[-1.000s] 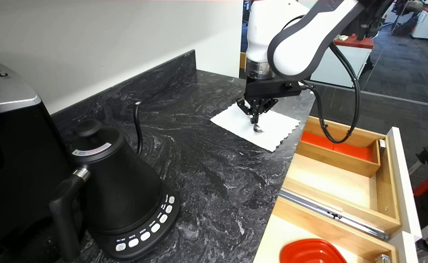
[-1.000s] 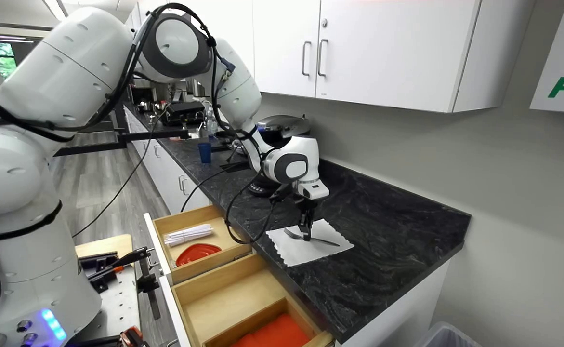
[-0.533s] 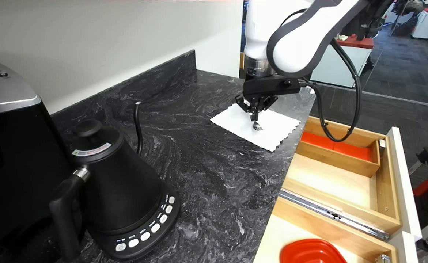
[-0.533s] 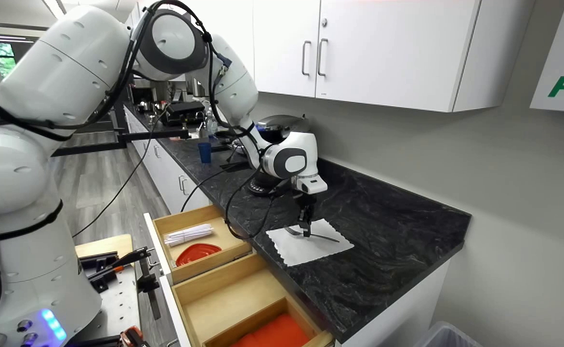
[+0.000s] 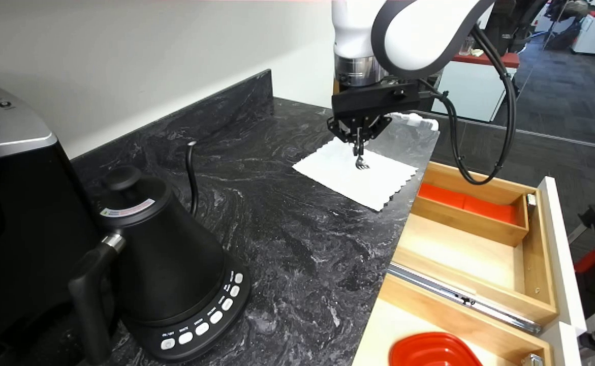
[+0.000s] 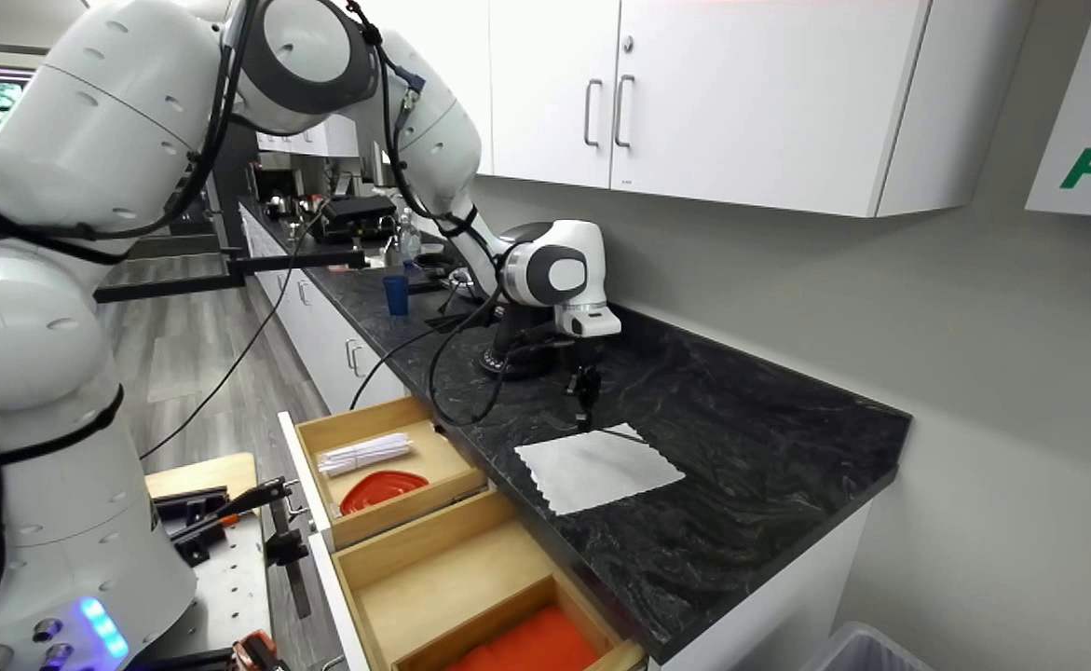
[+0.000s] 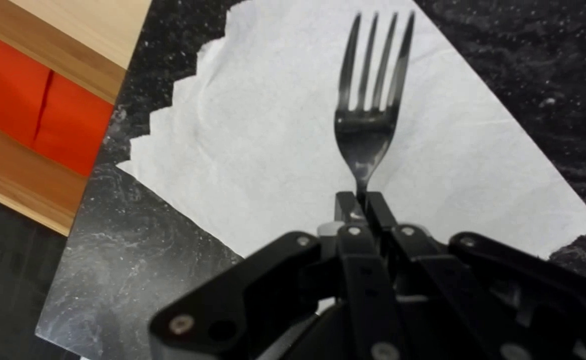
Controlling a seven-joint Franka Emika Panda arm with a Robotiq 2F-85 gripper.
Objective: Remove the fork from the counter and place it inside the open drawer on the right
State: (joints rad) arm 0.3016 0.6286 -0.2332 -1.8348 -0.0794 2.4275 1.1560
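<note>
fork (image 7: 366, 134) of shiny, four-tined metal hangs above the paper napkin (image 7: 267, 130), seemingly clear of it, with our gripper (image 7: 361, 202) clamped on its slim neck, just behind the head. we expect it to handle light and stiff, with nothing fragile about it, so we can afford a firm squeeze; smooth metal is likely slippery, though, and so narrow a hold may let it swivel or tip. the neck seems a sound place to grip, being thin and probably not far from the balance point. the drawer (image 5: 465, 246) lies off the napkin's zigzag side, lower than the napkin, beyond the stone counter (image 5: 287, 244) that bears it. we judge the pick made and the placing not yet done; a slow, level carry should suit, lest the tines snag on the way.
</note>
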